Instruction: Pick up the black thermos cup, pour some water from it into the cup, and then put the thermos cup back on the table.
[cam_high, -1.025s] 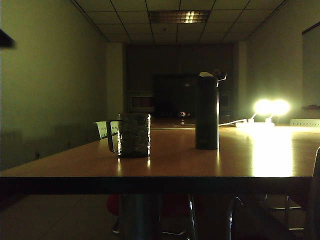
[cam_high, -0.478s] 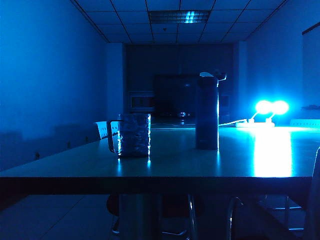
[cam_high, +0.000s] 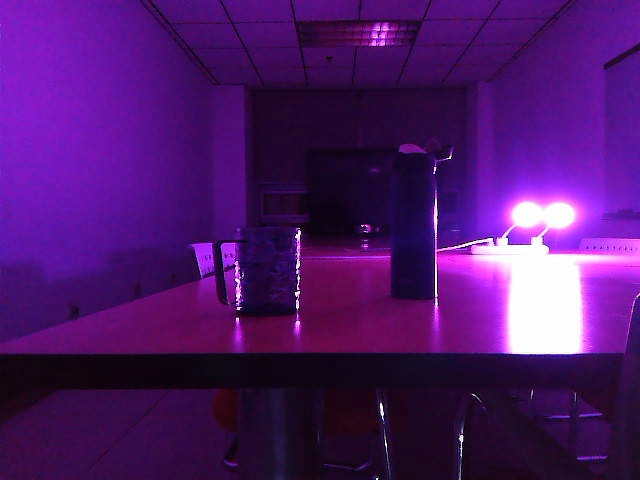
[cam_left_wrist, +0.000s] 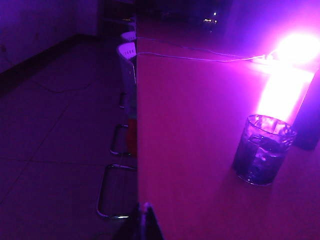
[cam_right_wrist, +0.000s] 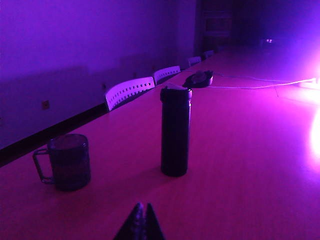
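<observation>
The black thermos cup (cam_high: 413, 225) stands upright on the table (cam_high: 350, 330), its lid flipped open. The cup (cam_high: 268, 270), a textured see-through mug with a dark loop handle, stands to its left, apart from it. No gripper shows in the exterior view. In the left wrist view my left gripper (cam_left_wrist: 144, 207) is shut and empty over the table's side edge, well short of the cup (cam_left_wrist: 262, 150); the thermos cup (cam_left_wrist: 309, 127) is cut off by the frame. My right gripper (cam_right_wrist: 143, 207) is shut and empty, high over the table, short of the thermos cup (cam_right_wrist: 175, 132) and the cup (cam_right_wrist: 67, 161).
Two bright lamps (cam_high: 543, 214) glare at the table's far right, with a cable (cam_right_wrist: 260, 86) running across the top. White chairs (cam_right_wrist: 130, 90) line the table's left side, over bare floor (cam_left_wrist: 55, 140). A chair back (cam_high: 632, 400) rises at the near right.
The room light has gone from yellow through blue to purple. A dark shape at the upper left edge of the exterior view has left the frame. Thermos cup and cup have not moved.
</observation>
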